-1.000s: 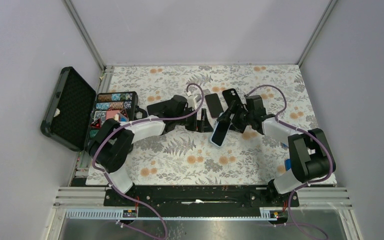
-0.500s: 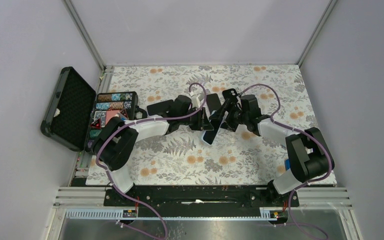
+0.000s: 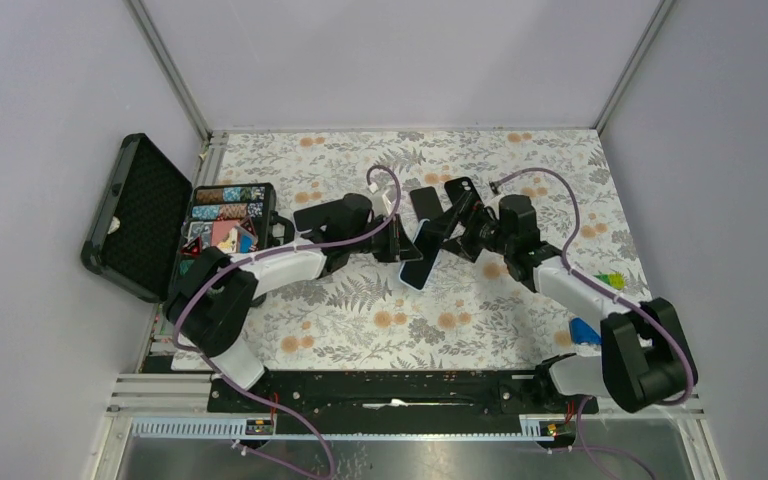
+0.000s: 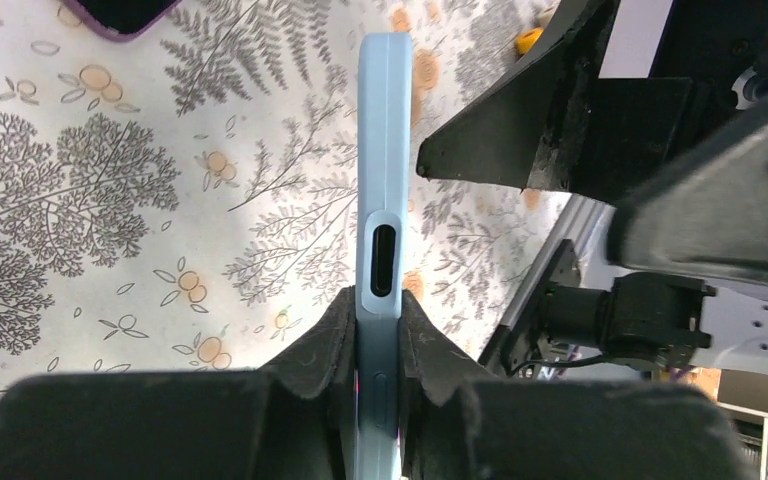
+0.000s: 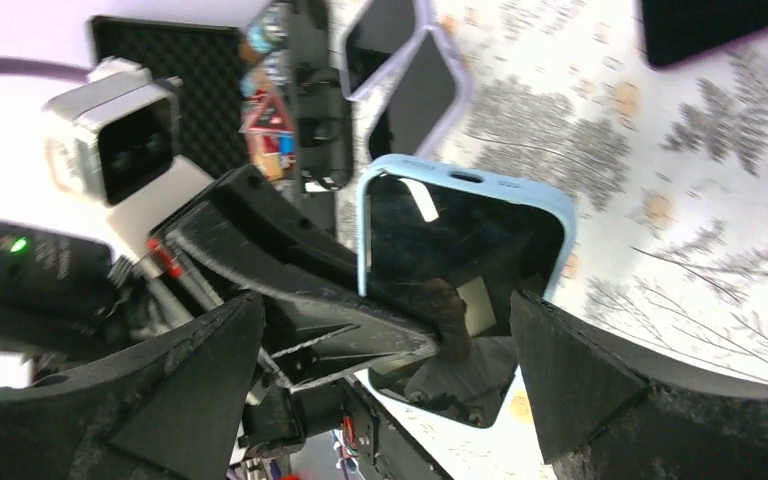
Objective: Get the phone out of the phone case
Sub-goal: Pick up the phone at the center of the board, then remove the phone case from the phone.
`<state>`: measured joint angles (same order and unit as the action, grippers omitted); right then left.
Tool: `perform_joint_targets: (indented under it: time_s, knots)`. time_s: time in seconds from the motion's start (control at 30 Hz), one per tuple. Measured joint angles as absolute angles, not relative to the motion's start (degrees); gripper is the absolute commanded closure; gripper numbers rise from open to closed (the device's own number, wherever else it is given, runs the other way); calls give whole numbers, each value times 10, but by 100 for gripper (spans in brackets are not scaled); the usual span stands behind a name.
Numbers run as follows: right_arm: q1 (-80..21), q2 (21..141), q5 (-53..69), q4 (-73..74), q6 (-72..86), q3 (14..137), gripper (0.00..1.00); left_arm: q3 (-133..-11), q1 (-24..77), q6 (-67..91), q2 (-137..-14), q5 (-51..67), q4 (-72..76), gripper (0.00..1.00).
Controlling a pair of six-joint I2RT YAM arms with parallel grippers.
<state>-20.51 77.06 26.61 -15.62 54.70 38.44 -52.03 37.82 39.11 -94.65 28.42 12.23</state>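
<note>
Left gripper (image 4: 378, 312) has closed onto the blue phone case (image 4: 380, 150); right gripper (image 5: 385, 305) has spread wide.
Case hangs edge-on over the floral mat (image 3: 380, 310), the right jaws clear either side, bare mat nearward.

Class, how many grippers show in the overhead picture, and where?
2. The left gripper is clamped on the light blue phone case at mid-table; the right gripper is open, straddling that case from the right. Neither is hidden.

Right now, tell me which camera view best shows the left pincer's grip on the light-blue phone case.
Left wrist view: the light-blue phone case sits edge-on, pinched between both fingers of the left pincer. Right wrist view shows its screen side, grip partly hidden. Top view shows it too small for detail.
</note>
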Motion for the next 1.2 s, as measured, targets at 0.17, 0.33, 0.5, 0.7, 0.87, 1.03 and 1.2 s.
perform_joint_targets:
  time_s: [0.17,0.33,0.5,0.7,0.87,1.03,1.2]
  knots:
    - [-205,710,302,-226,545,365,5,-520,363,416,-893,294,138,100]
    - [-205,674,356,-293,542,328,5,-523,348,441,-828,296,161,100]
    - [-205,637,403,-347,545,302,5,-556,351,462,-783,299,208,100]
    - [-205,588,436,-409,549,301,6,-574,353,518,-772,309,278,100]
    - [-207,585,467,-472,565,302,8,-574,353,566,-772,314,323,100]
    - [-209,586,472,-477,573,314,19,-567,353,601,-772,316,370,100]
    - [-210,600,472,-519,602,332,23,-552,353,627,-772,320,404,100]
